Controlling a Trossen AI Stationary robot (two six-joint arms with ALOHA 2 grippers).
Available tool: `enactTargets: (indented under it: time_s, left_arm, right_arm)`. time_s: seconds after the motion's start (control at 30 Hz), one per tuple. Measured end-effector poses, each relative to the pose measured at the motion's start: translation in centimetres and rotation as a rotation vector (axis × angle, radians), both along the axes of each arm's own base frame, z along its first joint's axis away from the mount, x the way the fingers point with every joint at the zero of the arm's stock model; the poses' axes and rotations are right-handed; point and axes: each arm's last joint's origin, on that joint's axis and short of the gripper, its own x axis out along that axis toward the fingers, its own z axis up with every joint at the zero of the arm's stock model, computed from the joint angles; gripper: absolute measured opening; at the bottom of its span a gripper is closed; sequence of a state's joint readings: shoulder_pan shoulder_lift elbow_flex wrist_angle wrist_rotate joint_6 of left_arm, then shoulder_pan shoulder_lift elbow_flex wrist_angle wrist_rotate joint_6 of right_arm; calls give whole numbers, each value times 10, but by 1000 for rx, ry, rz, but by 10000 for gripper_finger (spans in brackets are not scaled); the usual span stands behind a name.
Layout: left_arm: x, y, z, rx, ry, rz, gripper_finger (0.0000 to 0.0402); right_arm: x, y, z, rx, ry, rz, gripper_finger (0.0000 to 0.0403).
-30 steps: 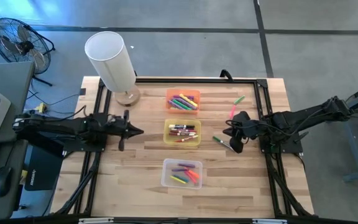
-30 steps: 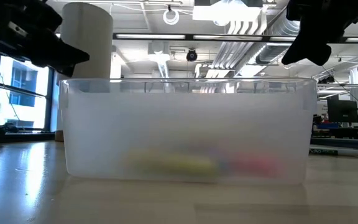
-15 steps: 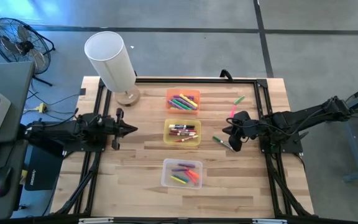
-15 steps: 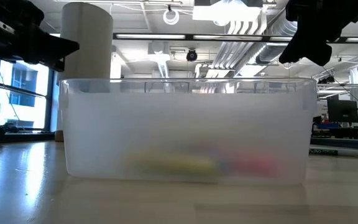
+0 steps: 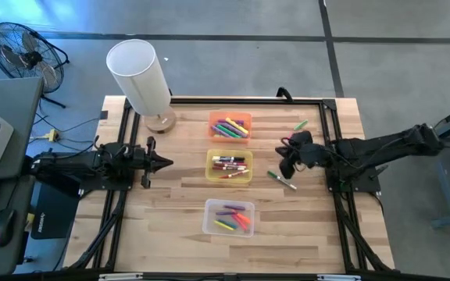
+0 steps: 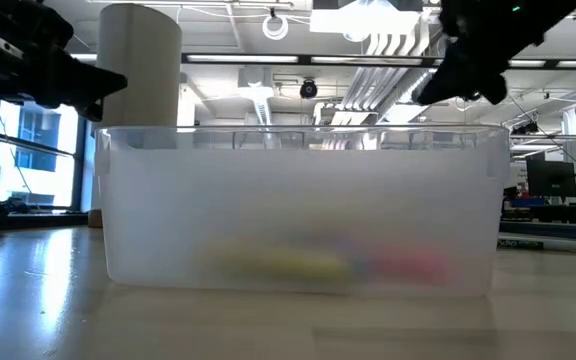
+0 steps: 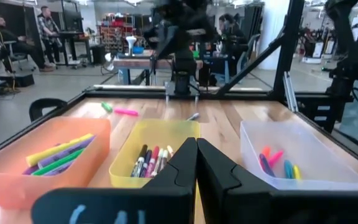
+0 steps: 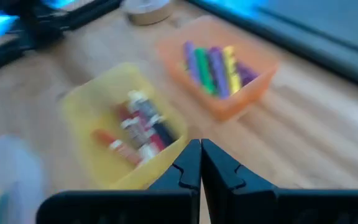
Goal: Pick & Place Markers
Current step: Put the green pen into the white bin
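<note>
Beside the right hand (image 5: 285,165), green marker (image 5: 274,176), lying diagonally

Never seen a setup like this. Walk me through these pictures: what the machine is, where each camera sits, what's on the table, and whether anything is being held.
It is a robot with two dark arms at a wooden table. The overhead picture shows it all: the left gripper waits at the left side, shut; the right gripper is over the table's right part, shut and seemingly empty. Three bins run down the middle: the orange bin, yellow bin and clear bin, each holding markers. Three loose markers lie near the right gripper. The table-level camera looks through the clear bin. Each wrist camera looks past its own closed fingers at the bins.
</note>
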State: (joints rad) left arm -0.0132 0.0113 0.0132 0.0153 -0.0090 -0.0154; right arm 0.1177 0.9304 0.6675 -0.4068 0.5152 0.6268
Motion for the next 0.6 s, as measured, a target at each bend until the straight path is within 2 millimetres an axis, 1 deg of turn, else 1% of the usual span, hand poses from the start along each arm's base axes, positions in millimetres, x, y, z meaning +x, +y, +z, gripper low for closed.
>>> enactTargets:
  time_s: [0.07, 0.13, 0.2, 0.27, 0.33, 0.43, 0.53, 0.6]
  left_arm:
    - [0, 0, -1, 0, 6, 0, 1]
    - [0, 0, 0, 0, 4, 0, 1]
    - [0, 0, -1, 0, 4, 0, 1]
    - [0, 0, -1, 0, 5, 0, 1]
    - [0, 0, -1, 0, 5, 0, 1]
    - [0, 0, -1, 0, 4, 0, 1]
    - [0, 0, -1, 0, 5, 0, 1]
    - [0, 0, -1, 0, 4, 0, 1]
  right_arm:
    - [12, -14, 0, -30, 28, -38, 0]
    - [22, -34, 1, -31, 74, -123, 0]
    - [29, -58, 3, 22, 118, -254, 0]
    - [30, -87, 5, 115, 179, -394, 0]
    - [27, -117, 5, 238, 240, -534, 0]
    - [14, -157, -1, 436, 333, -744, 0]
    - [-1, -191, -13, 550, 402, -879, 0]
    - [-11, -209, -25, 614, 419, -927, 0]
